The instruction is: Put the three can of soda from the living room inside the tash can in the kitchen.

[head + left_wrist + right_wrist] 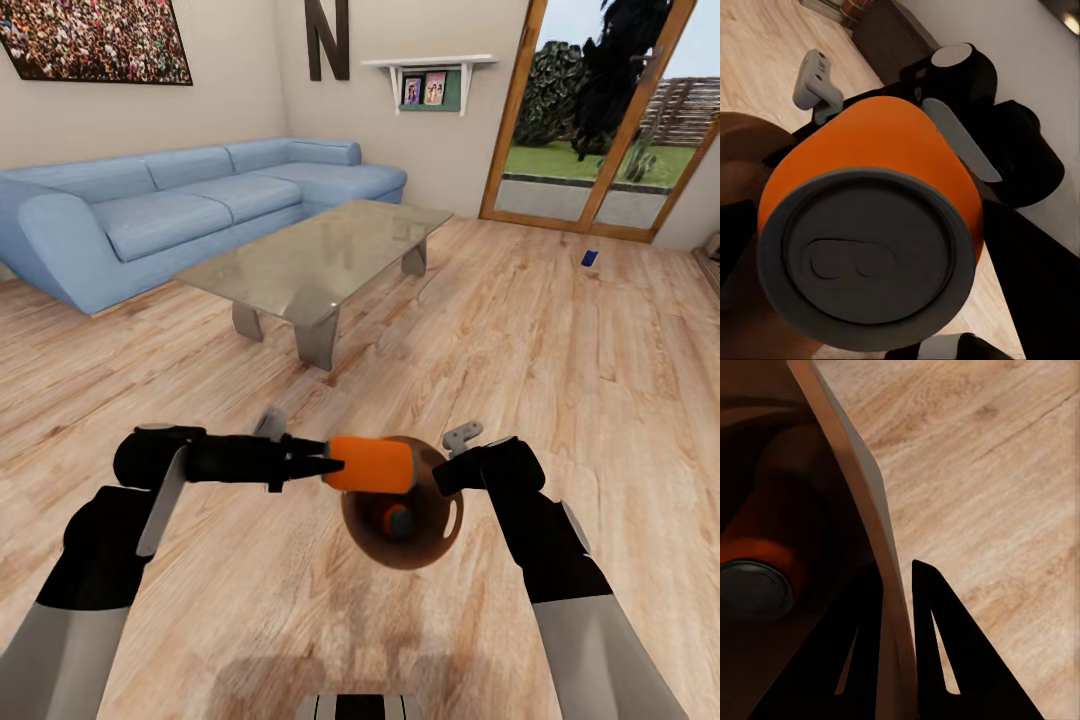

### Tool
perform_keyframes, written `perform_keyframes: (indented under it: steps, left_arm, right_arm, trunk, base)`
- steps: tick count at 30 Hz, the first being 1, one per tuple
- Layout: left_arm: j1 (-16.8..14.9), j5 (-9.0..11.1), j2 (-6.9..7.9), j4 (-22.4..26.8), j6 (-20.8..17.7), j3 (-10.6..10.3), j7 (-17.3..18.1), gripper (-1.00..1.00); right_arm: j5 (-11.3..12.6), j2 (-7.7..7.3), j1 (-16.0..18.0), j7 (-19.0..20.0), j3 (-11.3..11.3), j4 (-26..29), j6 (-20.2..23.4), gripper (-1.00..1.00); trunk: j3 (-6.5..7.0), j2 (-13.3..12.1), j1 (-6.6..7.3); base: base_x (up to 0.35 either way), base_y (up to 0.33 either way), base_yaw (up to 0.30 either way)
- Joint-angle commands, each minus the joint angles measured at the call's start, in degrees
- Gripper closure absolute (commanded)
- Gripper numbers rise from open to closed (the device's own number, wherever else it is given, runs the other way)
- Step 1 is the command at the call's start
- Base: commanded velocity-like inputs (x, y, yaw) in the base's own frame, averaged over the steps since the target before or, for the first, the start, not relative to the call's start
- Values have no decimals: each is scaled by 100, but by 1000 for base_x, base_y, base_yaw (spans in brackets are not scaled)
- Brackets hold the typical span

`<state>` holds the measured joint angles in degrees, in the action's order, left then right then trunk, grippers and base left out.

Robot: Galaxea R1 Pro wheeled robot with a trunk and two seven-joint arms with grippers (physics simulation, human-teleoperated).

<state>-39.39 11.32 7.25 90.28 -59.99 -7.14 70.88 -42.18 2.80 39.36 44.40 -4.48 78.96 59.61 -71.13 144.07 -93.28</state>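
The robot stands in the living room, on the wood-plank floor (560, 330), with the blue sofa (190, 210) and the low glass-topped table (320, 250) ahead of it. In the head view the left gripper (325, 466) holds an orange soda can (372, 465) lying on its side, pinched at one end, just above the open mouth of the trash can (447, 520). In the left wrist view this can (870, 217) is very near the camera — its grey top with the pull tab faces the lens and its orange body runs away behind it.

The trash can is a small round bin, brown inside, and it hangs above the floor in front of the robot. The right gripper (450, 480) holds it by the rim: in the right wrist view the two dark fingers (945, 645) are pressed on the thin pale wall of the bin (866, 495), one finger inside and one outside.

A second orange can (398, 520) lies already at the bottom of the bin; the right wrist view shows it (757, 562) in the dark interior with its grey end turned up.

A dark blue can (589, 258) rests on the floor, well apart from the robot, near the wood-framed glass doors (600, 110).
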Motion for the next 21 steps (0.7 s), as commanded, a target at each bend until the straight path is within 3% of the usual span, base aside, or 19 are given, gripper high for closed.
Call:
perform_keyframes:
  steps: [1, 7, 10, 15, 21]
  left_arm:
    - [2, 2, 7, -1, -1, -38, -101, 100]
    - [15, 9, 34, 1, -1, -121, -457, 100]
    - [17, -34, 36, -1, -1, -263, -671, 100]
    - [13, -481, -11, -2, -1, -449, -964, 100]
    - [10, -638, -20, -2, -1, -576, -1132, 100]
  right_arm:
    - [117, 1, 1, 34, -1, 3, 39, 100]
    - [114, 2, 5, 34, -1, 5, 39, 100]
    - [115, 2, 20, 34, -1, 7, 39, 100]
    - [118, 8, 38, 34, -1, 20, 39, 100]
    - [114, 45, 50, 34, -1, 24, 39, 100]
  trunk:
    - [1, 0, 1]
    - [1, 0, 1]
    - [1, 0, 1]
    - [1, 0, 1]
    - [1, 0, 1]
  base:
    - [0, 0, 0]
    - [0, 0, 0]
    - [0, 0, 0]
    - [0, 0, 0]
    - [0, 0, 0]
